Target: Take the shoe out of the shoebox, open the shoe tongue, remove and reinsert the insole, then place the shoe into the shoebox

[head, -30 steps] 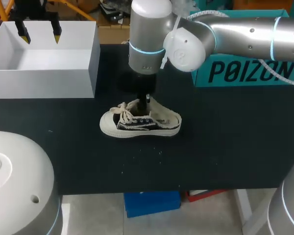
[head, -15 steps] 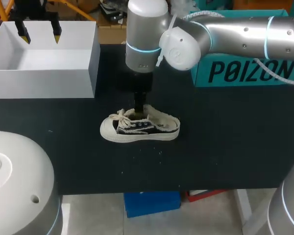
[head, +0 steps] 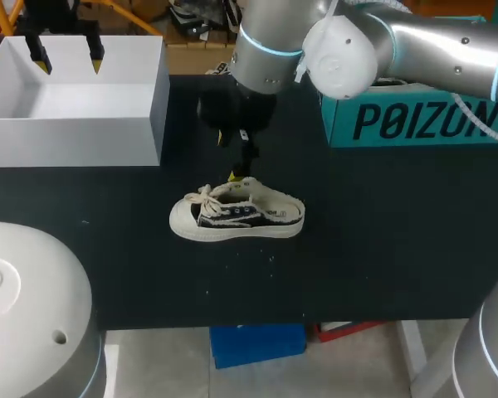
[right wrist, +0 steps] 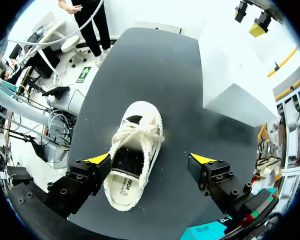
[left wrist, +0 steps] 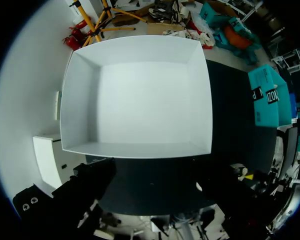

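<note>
The small black-and-cream sneaker stands on its sole on the black table, toe toward my left side, laces loose. In the right wrist view the shoe lies under and ahead of my right gripper, with a pale insole showing inside. That gripper is open, its yellow fingertips well clear of the shoe. From the head view my right gripper hangs just above the shoe's tongue. My left gripper stays open above the empty white shoebox, whose floor is bare.
A teal box lid lies at the back right of the table, behind my right arm. The shoebox's wall stands a short way back-left of the shoe.
My right gripper opened, let go of the shoe and rose away from it. The shoe settled flat on its sole. The left arm kept still.
</note>
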### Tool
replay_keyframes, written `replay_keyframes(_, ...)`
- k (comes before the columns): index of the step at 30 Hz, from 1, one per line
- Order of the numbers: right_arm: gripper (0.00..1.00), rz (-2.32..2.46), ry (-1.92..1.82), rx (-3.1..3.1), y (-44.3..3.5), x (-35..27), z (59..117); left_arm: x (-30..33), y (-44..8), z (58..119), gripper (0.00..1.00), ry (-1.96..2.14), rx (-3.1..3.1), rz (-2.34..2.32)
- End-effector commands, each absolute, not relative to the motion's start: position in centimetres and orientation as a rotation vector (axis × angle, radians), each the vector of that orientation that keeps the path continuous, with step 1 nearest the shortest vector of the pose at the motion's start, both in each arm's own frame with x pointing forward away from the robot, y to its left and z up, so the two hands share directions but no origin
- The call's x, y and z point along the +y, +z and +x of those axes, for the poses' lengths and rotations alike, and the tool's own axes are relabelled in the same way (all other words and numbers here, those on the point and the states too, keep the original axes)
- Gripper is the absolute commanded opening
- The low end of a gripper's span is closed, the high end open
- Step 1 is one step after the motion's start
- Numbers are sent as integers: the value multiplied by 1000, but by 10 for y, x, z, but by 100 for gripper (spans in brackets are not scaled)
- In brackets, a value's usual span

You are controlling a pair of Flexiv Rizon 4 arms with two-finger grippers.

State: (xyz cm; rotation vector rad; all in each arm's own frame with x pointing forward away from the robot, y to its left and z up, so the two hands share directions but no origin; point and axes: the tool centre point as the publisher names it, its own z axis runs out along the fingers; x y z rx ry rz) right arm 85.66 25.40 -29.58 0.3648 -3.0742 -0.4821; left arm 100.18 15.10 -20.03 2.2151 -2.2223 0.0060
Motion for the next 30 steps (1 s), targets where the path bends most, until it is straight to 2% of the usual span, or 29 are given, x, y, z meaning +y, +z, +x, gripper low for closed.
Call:
replay_keyframes(1, 100, 411, -777, -2981, -291, 232, 850, 150, -200, 1001, 100, 1, -2221, 2218)
replay_keyframes(20, 100, 403, -843, -2952, -295, 228, 845, 150, -200, 1001, 100, 1, -2221, 2218)
replay_keyframes(30, 100, 291, -946, -2957, -308, 199, 823, 150, -200, 1001, 100, 1, -2221, 2218)
